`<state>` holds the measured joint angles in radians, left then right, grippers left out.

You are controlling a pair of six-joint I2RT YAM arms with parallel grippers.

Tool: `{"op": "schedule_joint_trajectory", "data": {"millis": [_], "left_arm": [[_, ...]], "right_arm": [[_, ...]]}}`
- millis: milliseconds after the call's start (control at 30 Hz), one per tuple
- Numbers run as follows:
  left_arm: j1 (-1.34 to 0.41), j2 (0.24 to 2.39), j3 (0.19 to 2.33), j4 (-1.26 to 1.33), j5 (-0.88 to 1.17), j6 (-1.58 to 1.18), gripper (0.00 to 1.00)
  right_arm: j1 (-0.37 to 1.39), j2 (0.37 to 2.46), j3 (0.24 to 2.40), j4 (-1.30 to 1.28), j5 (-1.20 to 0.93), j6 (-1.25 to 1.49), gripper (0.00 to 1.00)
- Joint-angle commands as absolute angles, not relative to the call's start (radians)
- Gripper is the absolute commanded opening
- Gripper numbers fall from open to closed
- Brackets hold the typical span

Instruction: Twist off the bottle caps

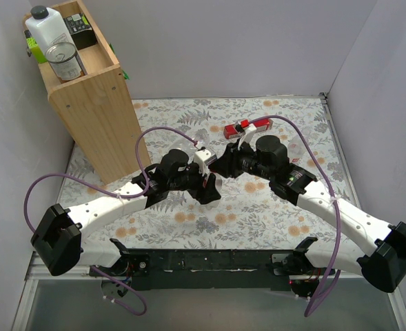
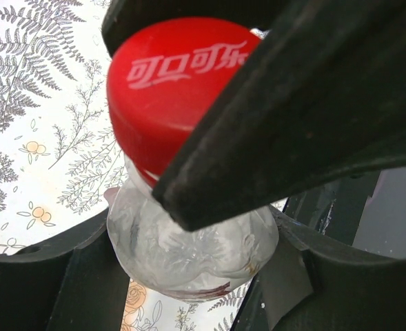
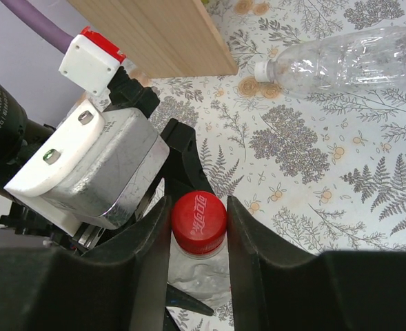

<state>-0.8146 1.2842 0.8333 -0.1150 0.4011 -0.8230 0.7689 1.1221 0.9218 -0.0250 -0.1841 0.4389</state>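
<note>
A red bottle cap [image 3: 198,221] with white lettering sits on the neck of a crumpled clear bottle [image 2: 189,241]. It also shows in the left wrist view [image 2: 168,83]. My right gripper [image 3: 198,231] is shut on the cap, one finger on each side. One of its fingers [image 2: 306,110] crosses in front of the cap in the left wrist view. My left gripper [image 2: 192,265] is shut on the bottle's shoulder below the cap. In the top view both grippers, left [image 1: 208,187] and right [image 1: 220,165], meet at mid-table and hide the bottle.
A second clear bottle [image 3: 354,58] lies on the floral cloth, its neck showing white. A long red box [image 1: 247,127] lies behind the grippers. A wooden shelf [image 1: 85,96] with a white jug and a tin stands at the back left.
</note>
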Motion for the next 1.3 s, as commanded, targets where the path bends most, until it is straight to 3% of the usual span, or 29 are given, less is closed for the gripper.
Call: {"op": "schedule_joint_trajectory", "data": {"millis": [0, 200, 467, 833, 933, 1067, 1167, 1267], "left_arm": [[-0.815, 1.250, 0.864, -0.069, 0.428, -0.816, 0.17], [-0.801, 1.241, 0.854, -0.035, 0.546, -0.816, 0.17], [-0.796, 1.217, 0.824, 0.089, 0.924, -0.834, 0.18], [-0.793, 1.267, 0.848, 0.052, 0.962, -0.825, 0.18], [-0.793, 1.258, 0.848, 0.028, 0.814, -0.827, 0.17], [-0.776, 1.241, 0.853, -0.018, 0.589, -0.850, 0.17], [-0.746, 1.227, 0.844, -0.015, 0.487, -0.879, 0.17], [-0.733, 1.207, 0.836, -0.015, 0.395, -0.885, 0.18]], "right_arm": [[0.790, 1.112, 0.939, 0.011, -0.195, 0.446, 0.24], [0.776, 1.062, 0.940, -0.028, -0.190, 0.390, 0.02], [0.651, 0.982, 0.923, 0.037, -0.610, 0.282, 0.01], [0.506, 0.896, 0.907, 0.127, -0.782, 0.325, 0.01], [0.495, 0.881, 0.933, 0.080, -0.712, 0.308, 0.01], [0.495, 0.876, 1.026, -0.209, -0.371, 0.215, 0.01], [0.497, 0.876, 1.045, -0.310, -0.098, 0.210, 0.01], [0.499, 0.890, 0.991, -0.351, 0.035, 0.225, 0.01]]}}
